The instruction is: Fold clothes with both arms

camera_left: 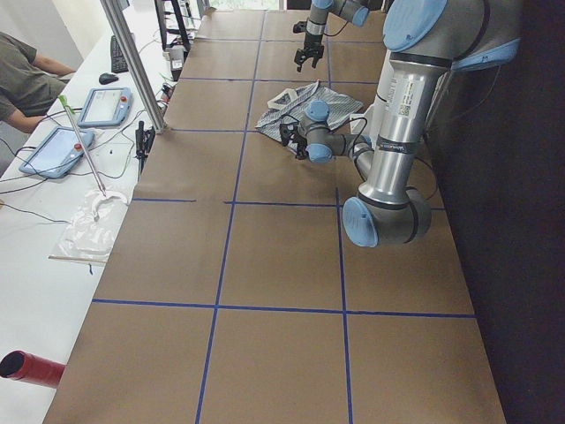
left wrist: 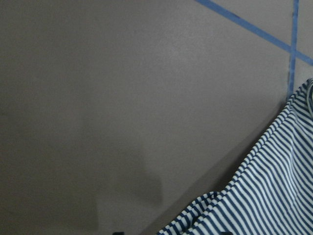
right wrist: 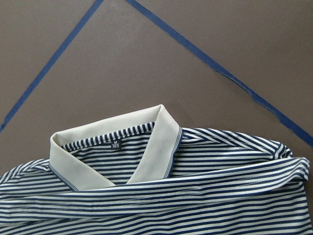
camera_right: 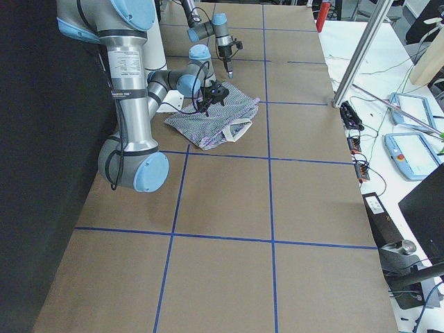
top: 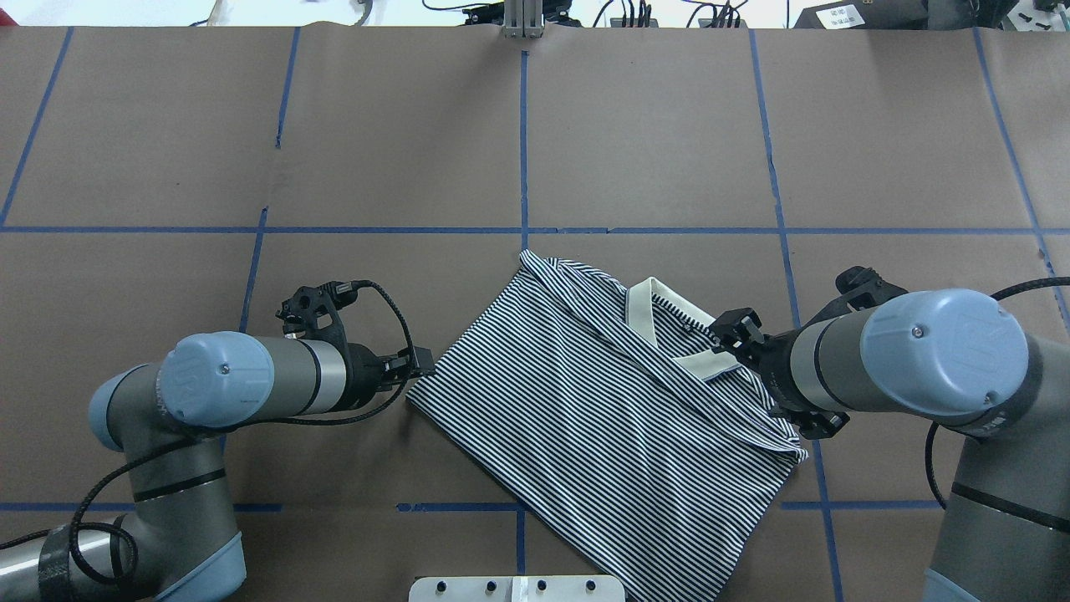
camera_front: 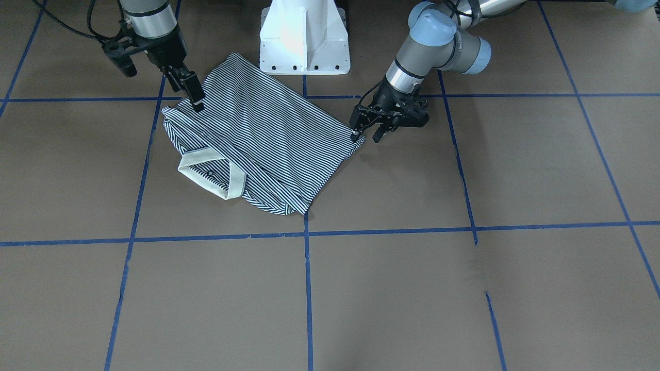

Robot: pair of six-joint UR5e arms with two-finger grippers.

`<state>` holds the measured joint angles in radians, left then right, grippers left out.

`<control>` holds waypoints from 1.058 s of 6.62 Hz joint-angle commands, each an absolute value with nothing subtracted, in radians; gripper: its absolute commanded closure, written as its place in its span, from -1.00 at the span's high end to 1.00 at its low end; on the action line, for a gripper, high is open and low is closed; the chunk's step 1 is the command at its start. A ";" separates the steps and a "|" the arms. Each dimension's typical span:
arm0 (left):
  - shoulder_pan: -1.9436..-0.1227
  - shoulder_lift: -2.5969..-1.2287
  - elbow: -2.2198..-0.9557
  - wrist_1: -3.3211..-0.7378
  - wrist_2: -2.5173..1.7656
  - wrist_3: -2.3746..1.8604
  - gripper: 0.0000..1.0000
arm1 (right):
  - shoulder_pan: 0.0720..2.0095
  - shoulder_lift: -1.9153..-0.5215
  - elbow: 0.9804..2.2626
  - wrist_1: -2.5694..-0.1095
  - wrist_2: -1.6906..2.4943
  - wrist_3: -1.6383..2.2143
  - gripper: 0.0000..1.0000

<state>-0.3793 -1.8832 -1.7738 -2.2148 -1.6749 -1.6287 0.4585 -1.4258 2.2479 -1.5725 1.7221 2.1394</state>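
The striped polo shirt [camera_front: 258,134] lies folded and slanted on the brown table [camera_front: 412,288], close to the robot's base. Its cream collar [top: 669,334] faces the right arm, and the right wrist view shows that collar [right wrist: 146,142] with a small neck label. My right gripper [camera_front: 190,98] stands over the shirt's edge beside the collar; its fingers look open, hovering above the cloth. My left gripper [camera_front: 366,137] is open at the shirt's opposite corner, one finger against the fabric. The left wrist view shows mostly bare table, with that striped corner [left wrist: 274,196] at the lower right.
The white pedestal base [camera_front: 304,41] stands just behind the shirt. Blue tape lines [top: 524,150] divide the table into squares. A side bench with tablets [camera_left: 101,106] and a seated person [camera_left: 26,79] runs along the table's far long edge.
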 commanded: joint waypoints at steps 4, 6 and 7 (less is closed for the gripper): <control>-0.341 -1.884 -1.766 -2.207 -1.667 -1.628 0.18 | 0.483 -1.424 2.235 -1.571 1.723 2.138 1.00; -0.341 -1.893 -1.767 -2.207 -1.669 -1.628 -0.71 | 0.483 -1.425 2.233 -1.572 1.723 2.138 1.00; -0.341 -1.893 -1.767 -2.207 -1.669 -1.629 -1.00 | 0.485 -1.425 2.230 -1.572 1.723 2.138 1.00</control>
<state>-0.3406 -1.8913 -1.7666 -2.2074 -1.6686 -1.6283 0.4838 -1.4246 2.2328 -1.5720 1.7230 2.1384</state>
